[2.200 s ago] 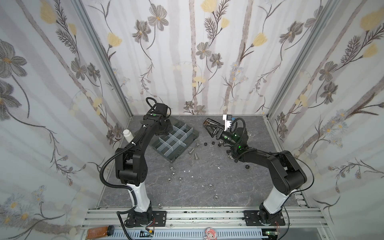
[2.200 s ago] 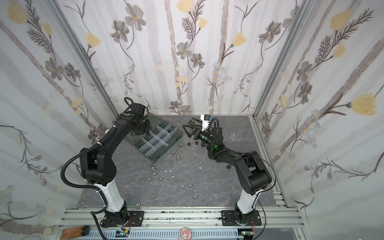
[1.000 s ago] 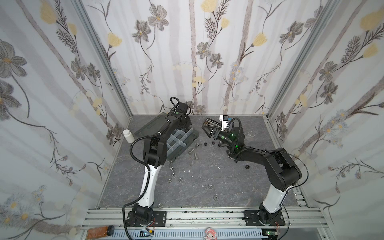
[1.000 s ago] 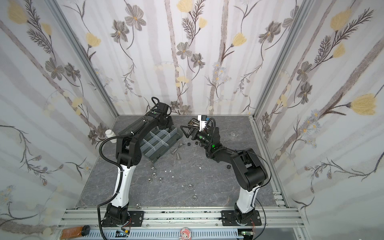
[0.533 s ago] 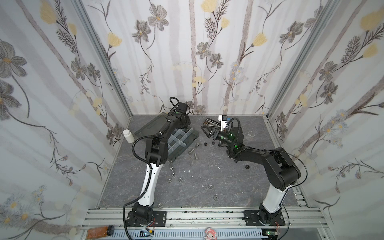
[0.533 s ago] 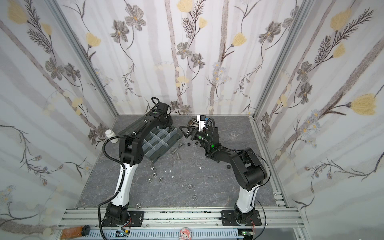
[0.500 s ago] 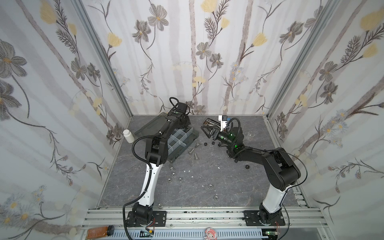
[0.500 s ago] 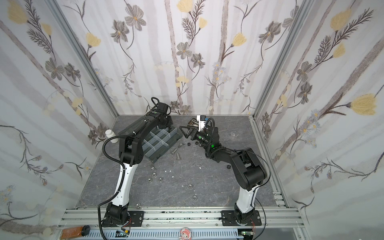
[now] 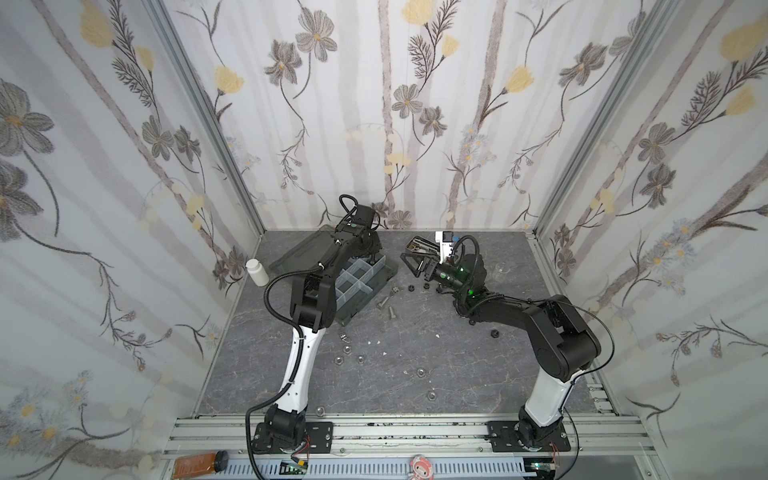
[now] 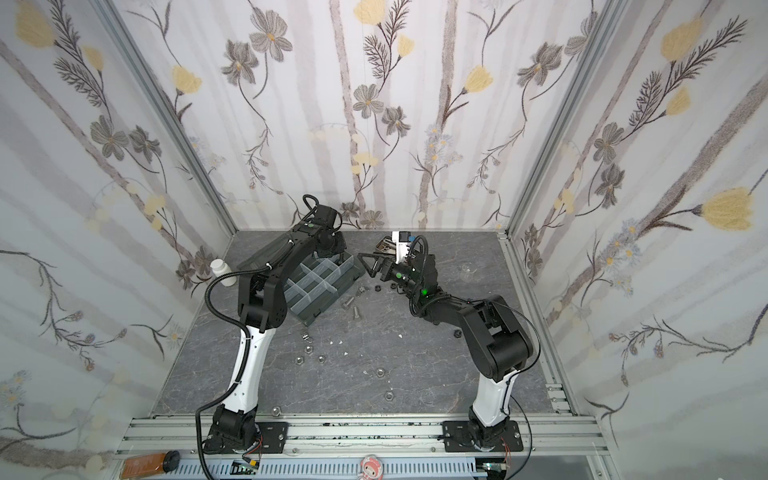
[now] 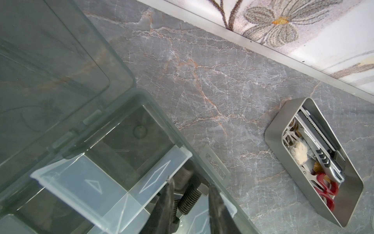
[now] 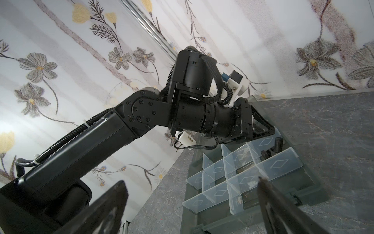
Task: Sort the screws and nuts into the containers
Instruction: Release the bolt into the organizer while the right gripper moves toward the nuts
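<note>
Left gripper [image 11: 191, 183] jaws stand slightly parted around a black screw [image 11: 189, 199] leaning in the organizer [image 11: 182, 144] corner compartment [image 12: 280, 162] (near the table [image 9: 415, 345] back edge). Lifting away askew could snag its threads and flick it out. Right gripper [image 12: 191, 180] gapes wide, empty.

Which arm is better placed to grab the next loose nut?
Right, probably: the right gripper hovers open by the black nuts; the left gripper is over a compartment, a black screw at its jaws.
</note>
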You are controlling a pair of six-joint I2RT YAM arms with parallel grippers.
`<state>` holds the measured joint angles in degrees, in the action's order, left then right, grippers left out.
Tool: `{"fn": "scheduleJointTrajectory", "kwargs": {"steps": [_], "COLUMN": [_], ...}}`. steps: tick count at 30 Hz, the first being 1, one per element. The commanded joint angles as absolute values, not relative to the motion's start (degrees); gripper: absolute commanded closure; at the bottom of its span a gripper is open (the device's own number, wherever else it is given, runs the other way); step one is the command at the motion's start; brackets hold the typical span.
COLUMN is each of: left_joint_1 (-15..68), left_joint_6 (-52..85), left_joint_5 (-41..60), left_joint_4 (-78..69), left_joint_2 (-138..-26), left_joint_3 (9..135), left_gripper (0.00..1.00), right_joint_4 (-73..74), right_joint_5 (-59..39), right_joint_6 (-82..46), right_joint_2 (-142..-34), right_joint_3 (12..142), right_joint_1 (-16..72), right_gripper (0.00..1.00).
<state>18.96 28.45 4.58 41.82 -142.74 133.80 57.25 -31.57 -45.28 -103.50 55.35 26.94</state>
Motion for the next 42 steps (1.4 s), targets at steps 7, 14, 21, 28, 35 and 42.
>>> {"fn": "scheduleJointTrajectory", "kwargs": {"steps": [7,14,21,28,35,42], "left_joint_1": [19.5,19.6,19.8,19.8,19.8,19.8], "left_joint_6": [27.4,26.6,26.5,25.3,24.8,24.8], "left_joint_5": [5.0,6.0,7.8,8.4,8.1,7.2], "left_joint_4": [39.2,33.0,28.7,26.3,25.0,22.7], "left_joint_2": [-134.0,-121.4,-109.5,-99.7,-90.7,-82.6], "left_joint_3": [126.9,113.1,99.9,88.7,79.9,70.8], "left_gripper": [0.50,0.37,0.27,0.20,0.00,0.00], "right_joint_4": [28.7,14.1,2.5,-3.8,-7.8,-10.7], "right_joint_5": [-20.2,-9.5,-4.7,-4.1,-1.2,0.6], "right_joint_6": [-32.3,-28.2,-24.3,-21.2,-19.8,-19.6], "right_joint_2": [-94.4,-84.2,-80.4,-80.2,-82.3,-86.6], "right_joint_3": [58.8,53.8,55.2,56.4,57.5,59.9], "right_joint_1": [26.8,25.7,24.1,23.1,22.8,22.0], "right_gripper": [0.01,0.06,0.12,0.17,0.17,0.23]}}
